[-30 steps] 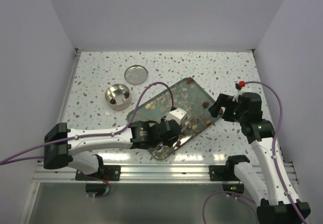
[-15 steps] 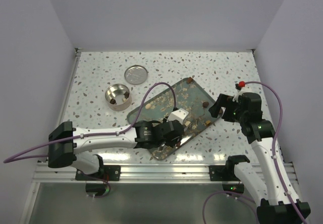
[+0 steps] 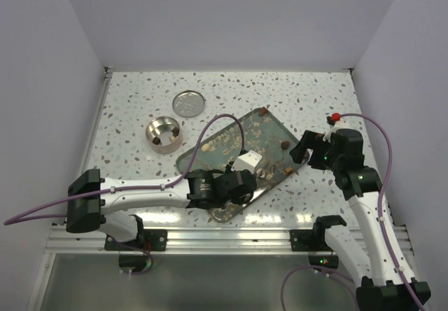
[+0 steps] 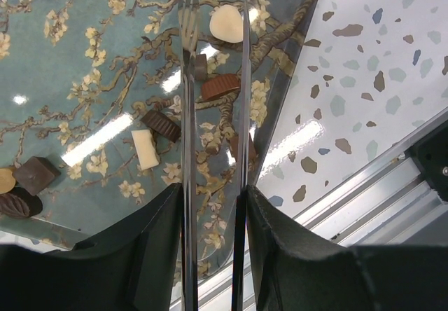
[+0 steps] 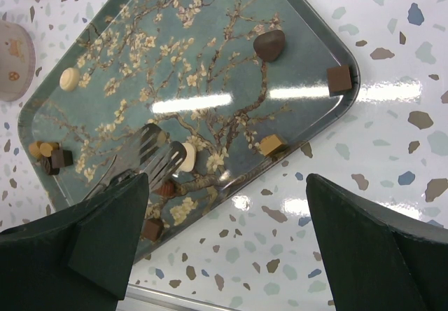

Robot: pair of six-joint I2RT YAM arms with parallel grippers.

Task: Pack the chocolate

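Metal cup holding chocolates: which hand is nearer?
Left. The left hand, gripping tweezers, is over the tray's near end, right of the cup; the right hand is by the tray's right edge.

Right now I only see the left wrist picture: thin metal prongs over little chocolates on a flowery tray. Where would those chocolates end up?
Observer: Probably in the metal bowl left of the tray. The top view shows a few dark pieces lying in it.
Visitor: Does it have a lid?
Observer: A round metal lid lies flat beyond the bowl, apart from it.
Visitor: And the other arm?
Observer: The right arm hovers by the tray's right corner, jaws wide open and empty.
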